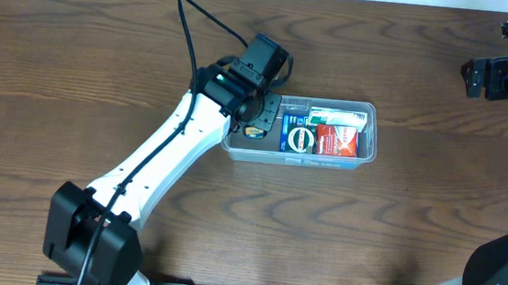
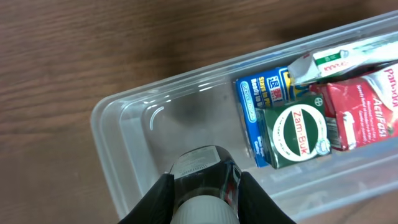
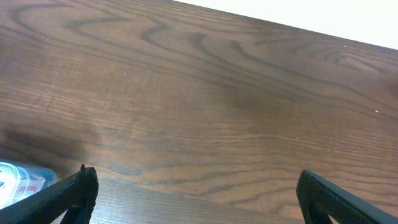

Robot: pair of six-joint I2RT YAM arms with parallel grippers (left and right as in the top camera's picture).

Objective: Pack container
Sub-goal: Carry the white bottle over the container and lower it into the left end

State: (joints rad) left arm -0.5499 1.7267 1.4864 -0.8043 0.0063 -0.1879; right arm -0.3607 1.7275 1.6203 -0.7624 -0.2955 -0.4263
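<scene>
Your left hand [image 2: 200, 190] clamps a small dark cylinder [image 2: 200, 167] over the bare end of the clear container [image 2: 118, 124] on the table [image 1: 77, 53], beside the packed boxes [image 2: 297, 130], where space is free; your right hand [image 3: 196, 186] idles wide.

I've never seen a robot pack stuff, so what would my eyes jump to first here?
The left gripper, at the bare end of the clear container in the middle, pinches a small dark cylinder. Next to it lie bright packs: a green Zam-Buk box, a red box and a blue box. The right gripper hangs open over the wooden table, far off.
</scene>
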